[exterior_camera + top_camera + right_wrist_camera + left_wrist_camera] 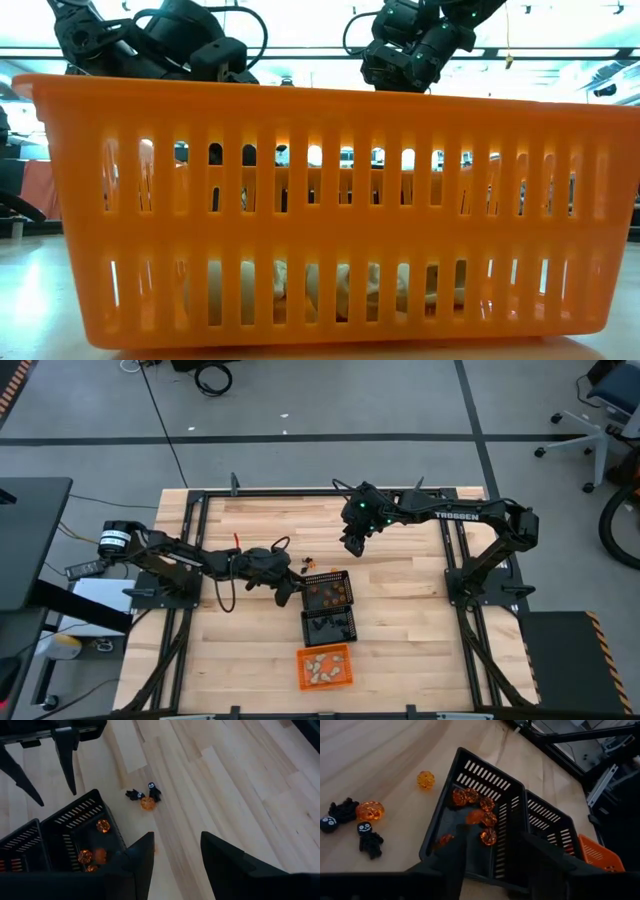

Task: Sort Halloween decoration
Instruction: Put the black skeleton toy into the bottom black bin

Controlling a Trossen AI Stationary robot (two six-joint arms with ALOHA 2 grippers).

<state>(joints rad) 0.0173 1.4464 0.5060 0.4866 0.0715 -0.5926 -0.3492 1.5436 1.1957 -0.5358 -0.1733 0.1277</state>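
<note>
Orange trinkets (481, 817) lie in the black basket (442, 815) below the left pincer (495, 845); fingers parted, empty.

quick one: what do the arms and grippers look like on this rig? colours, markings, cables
Both arms are dark, near-black, jointed links. The right arm carries white TROSSEN lettering and green lights near its wrist. The left arm has a silver-white cylindrical base joint and a looping black cable. The left gripper and the right gripper each have two black, tapered, matte fingers.

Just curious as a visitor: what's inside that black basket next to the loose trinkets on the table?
The black basket holds several shiny orange trinkets, gathered near one end. The left pincer and the basket's near wall cover part of its floor, so the full count stays hidden.
</note>
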